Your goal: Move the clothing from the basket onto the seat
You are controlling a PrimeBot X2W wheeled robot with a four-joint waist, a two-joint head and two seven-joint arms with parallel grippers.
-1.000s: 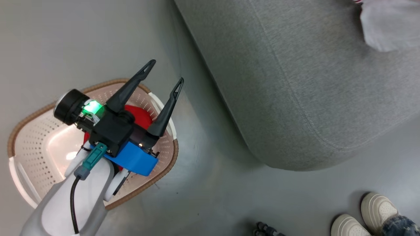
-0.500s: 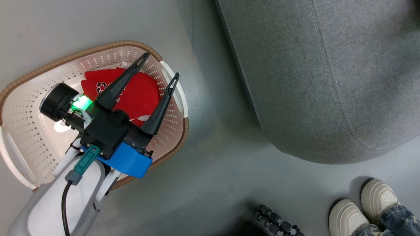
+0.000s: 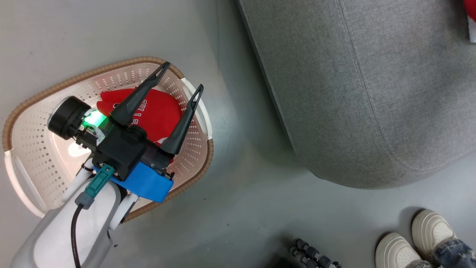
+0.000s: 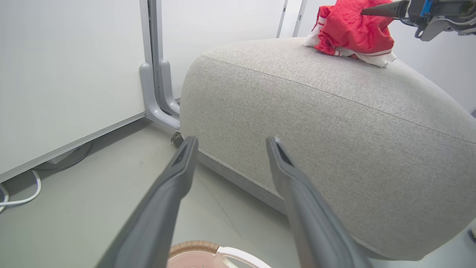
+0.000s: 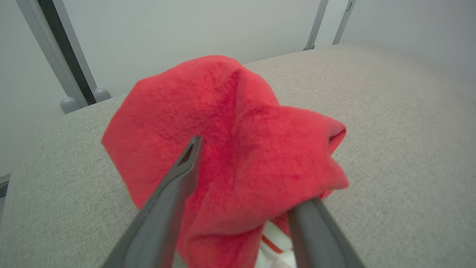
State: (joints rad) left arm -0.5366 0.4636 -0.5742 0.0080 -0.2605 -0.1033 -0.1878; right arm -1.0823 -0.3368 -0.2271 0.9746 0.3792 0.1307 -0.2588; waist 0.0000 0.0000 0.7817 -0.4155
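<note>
A red jersey (image 3: pixel 160 111) with white lettering lies in the cream basket (image 3: pixel 111 67), whose brown rim also shows in the left wrist view (image 4: pixel 197 245). My left gripper (image 3: pixel 183 76) hangs open and empty above the jersey and faces the grey seat (image 4: pixel 316 119). A second red garment (image 4: pixel 349 29) with white trim lies bunched on top of the seat (image 5: pixel 390 130). My right gripper (image 5: pixel 253 171) stands open there, with that garment (image 5: pixel 241 149) heaped loosely between its spread fingers (image 4: pixel 383 9). A scrap of this red garment (image 3: pixel 471 9) shows at the seat's (image 3: pixel 353 93) far corner.
A person's white shoes (image 3: pixel 427 238) stand on the grey floor at the lower right, beside a black jointed stand (image 3: pixel 316 255). Behind the seat are a white wall, a grey post (image 4: pixel 156 74) and a white cable (image 4: pixel 22 197) on the floor.
The head camera has swung, so the basket and the seat lie differently in the picture. My left gripper stays open over the basket. Red fabric now shows at the top right corner.
</note>
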